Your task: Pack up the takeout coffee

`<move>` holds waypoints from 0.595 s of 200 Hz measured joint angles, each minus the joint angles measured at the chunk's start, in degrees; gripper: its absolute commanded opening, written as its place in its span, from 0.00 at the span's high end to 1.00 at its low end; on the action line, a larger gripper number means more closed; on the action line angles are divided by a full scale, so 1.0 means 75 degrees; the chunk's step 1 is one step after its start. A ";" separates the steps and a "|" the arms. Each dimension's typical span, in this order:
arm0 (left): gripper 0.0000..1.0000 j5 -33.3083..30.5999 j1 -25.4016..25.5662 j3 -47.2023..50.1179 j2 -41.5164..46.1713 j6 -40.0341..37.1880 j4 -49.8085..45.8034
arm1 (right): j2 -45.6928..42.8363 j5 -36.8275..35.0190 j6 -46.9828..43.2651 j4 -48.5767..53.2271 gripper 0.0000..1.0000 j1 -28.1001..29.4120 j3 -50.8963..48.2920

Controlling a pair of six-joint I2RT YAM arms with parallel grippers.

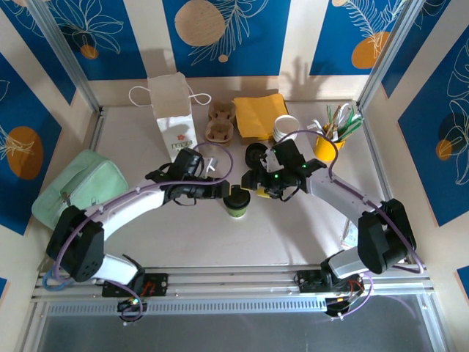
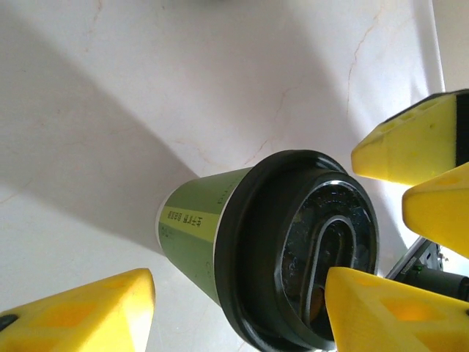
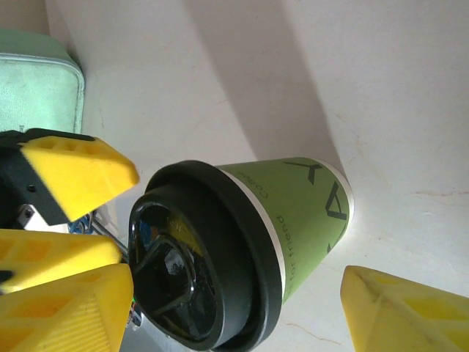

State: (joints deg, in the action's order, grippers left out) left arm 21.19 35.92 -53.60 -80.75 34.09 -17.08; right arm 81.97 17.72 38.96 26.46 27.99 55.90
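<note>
You're in a robot test cell dressed up as a café counter: an aluminium frame (image 1: 66,60) boxes in a pale table (image 1: 293,235), printed blue panels (image 1: 242,29) serve as walls, and two robot arms (image 1: 132,202) are bolted to a metal rail (image 1: 234,282). The props are coffee-shop stock: paper bag (image 1: 172,110), cup carrier (image 1: 220,121), yellow napkins (image 1: 260,116), stacked cups (image 1: 286,128).

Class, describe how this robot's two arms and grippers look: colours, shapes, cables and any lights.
The left arm and right arm have pale grey links, black joints and purple cables running alongside. The left gripper and right gripper each carry yellow, wedge-shaped fingers with recessed pockets on black mounts. A green light glows on the right wrist.
</note>
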 measured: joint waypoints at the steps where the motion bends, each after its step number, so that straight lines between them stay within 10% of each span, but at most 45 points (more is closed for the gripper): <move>1: 0.35 -0.0017 0.0000 0.0000 0.0026 0.0000 -0.0015 | -0.0009 -0.0006 0.0006 0.0006 0.25 0.0006 0.0000; 119: 0.21 -0.2352 -0.0629 0.0772 0.3083 0.0656 -0.1163 | -0.0466 -0.2786 -0.0653 0.1644 0.16 0.1958 0.1332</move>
State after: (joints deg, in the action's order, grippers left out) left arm 3.55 31.20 -47.81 -57.63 39.00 -25.80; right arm 78.48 -3.18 34.06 38.79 42.68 65.89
